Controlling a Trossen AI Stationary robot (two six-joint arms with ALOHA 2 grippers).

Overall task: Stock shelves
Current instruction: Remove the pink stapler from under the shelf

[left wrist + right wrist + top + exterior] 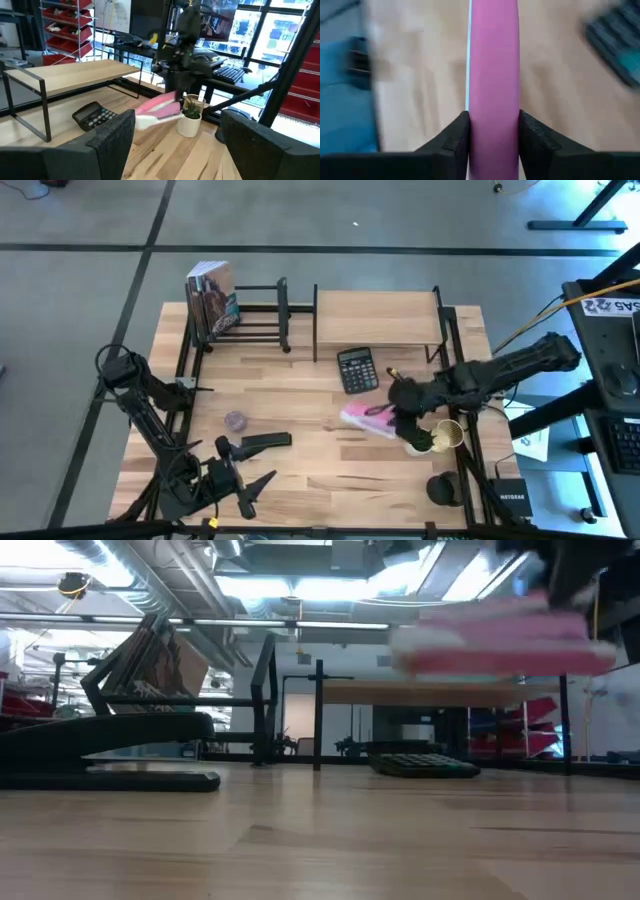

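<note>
My right gripper (392, 416) is shut on a flat pink pack with a white end (366, 418), which hangs above the table's right middle; the pack also shows in the low view (500, 638) and the left wrist view (157, 107). The wood-board shelf (378, 318) stands at the far middle, with nothing on its top board. The black bar rack (255, 315) stands at the far left with books (212, 300) leaning in its left end. My left gripper (240, 475) waits open near the front left edge. My right gripper pinches the pink pack's two long sides (494, 125) between its two fingers (452, 142), close to one end. The fingers come from above and lie across the pack. The pack is lifted clear of the table and lies about level (500, 638).
A calculator (357, 368) lies in front of the wood shelf. A small white pot with a plant (418, 442) and a gold cup (448, 434) stand beside my right gripper. A black stapler (256, 443) and a small clear object (235, 421) lie at the front left.
</note>
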